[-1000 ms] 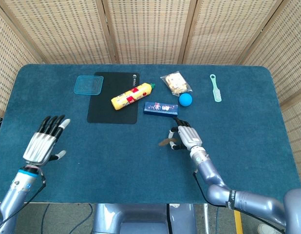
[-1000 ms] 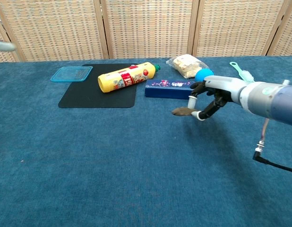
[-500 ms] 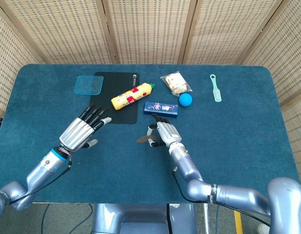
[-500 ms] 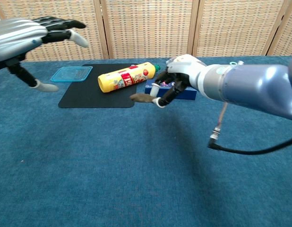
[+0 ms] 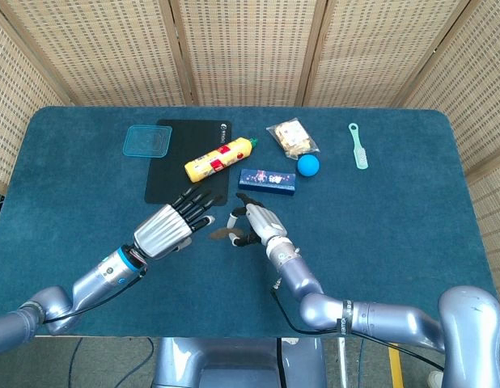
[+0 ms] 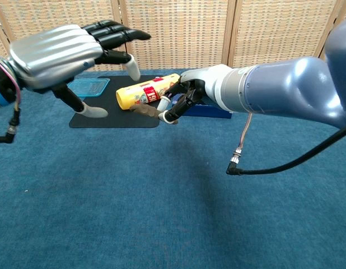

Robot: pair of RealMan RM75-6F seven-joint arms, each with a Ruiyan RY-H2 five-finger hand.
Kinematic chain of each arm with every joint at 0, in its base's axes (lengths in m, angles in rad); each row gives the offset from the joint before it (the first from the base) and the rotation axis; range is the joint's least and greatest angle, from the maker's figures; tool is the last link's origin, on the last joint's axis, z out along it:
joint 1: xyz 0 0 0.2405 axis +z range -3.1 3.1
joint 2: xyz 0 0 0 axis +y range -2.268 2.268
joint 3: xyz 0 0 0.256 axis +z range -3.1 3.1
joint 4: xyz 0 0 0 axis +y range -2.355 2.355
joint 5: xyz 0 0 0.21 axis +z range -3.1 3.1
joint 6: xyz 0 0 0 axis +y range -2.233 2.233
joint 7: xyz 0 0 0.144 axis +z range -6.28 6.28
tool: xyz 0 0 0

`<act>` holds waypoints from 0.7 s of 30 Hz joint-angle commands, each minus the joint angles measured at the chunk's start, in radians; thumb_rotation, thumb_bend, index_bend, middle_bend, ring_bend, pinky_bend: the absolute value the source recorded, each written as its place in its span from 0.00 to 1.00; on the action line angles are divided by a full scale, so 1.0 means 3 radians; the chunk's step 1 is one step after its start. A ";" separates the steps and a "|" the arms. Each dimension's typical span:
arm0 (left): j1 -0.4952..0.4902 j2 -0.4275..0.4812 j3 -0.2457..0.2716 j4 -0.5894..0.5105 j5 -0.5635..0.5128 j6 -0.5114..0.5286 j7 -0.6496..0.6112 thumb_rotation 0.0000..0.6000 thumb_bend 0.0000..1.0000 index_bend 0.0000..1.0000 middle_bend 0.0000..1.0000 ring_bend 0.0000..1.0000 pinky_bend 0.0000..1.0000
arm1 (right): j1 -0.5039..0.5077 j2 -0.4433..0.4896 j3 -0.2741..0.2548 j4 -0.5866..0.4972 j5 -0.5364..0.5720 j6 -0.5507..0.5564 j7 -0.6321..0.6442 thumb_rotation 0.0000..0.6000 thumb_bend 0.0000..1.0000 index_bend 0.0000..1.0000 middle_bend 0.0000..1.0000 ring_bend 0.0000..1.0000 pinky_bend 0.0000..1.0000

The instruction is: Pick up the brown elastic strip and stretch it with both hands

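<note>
Right hand pinches strip above counter; left hand just beside, fingers spread, holding nothing.

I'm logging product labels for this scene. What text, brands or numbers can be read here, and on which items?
No text reads clearly.
Yellow bottle: red label print, too blurred.
Blue box: small pattern or print, unreadable.
Black mat: small white logo at its corner, too small.
Snack bag: nothing legible.

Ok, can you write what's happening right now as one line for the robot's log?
step: handover before stretch | right hand: pinches brown elastic strip above table | left hand: open, beside strip, not touching
</note>
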 commanded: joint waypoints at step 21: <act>-0.0276 -0.0561 0.0136 0.0736 0.0134 0.0304 0.0138 1.00 0.23 0.47 0.00 0.00 0.00 | 0.0007 0.0126 -0.0156 -0.0001 -0.0046 -0.0001 0.0188 1.00 0.56 0.75 0.08 0.00 0.00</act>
